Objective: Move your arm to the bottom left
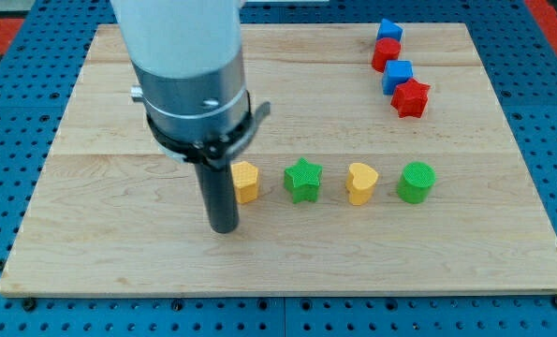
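My tip [224, 227] rests on the bench [100, 253], left of the view's middle and a little below the row of blocks. It sits just beside the yellow block [246, 182], at that block's lower left, and whether the two touch cannot be told. There is no gripper on this arm, only the dark rod, so nothing is held. The bottom left corner of the bench lies well apart from my tip, toward the view's left and bottom.

Eight blocks are on the bench. Two are yellow: the one by my tip, and a yellow heart [360, 183] further right. Two are green: a green star [302, 180] between the two yellow ones, and a green round block [415, 182] at the row's right end. At the view's top right, four blocks run in a slanted line: a blue block [388, 31], a red block [386, 53], a second blue block [398, 75] and a red star [411, 97], making two blue and two red.
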Motion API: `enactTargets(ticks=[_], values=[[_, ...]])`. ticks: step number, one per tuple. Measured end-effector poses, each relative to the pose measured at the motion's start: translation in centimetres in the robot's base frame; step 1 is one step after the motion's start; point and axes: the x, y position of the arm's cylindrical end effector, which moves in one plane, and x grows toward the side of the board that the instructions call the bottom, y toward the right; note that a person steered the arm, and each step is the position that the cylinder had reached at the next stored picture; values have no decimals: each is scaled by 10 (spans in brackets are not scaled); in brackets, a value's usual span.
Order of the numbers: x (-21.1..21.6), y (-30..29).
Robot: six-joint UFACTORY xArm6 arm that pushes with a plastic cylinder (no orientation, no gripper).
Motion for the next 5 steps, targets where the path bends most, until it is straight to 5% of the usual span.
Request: enactTargets(ticks=[4, 5], values=[[17, 59], [42, 142]])
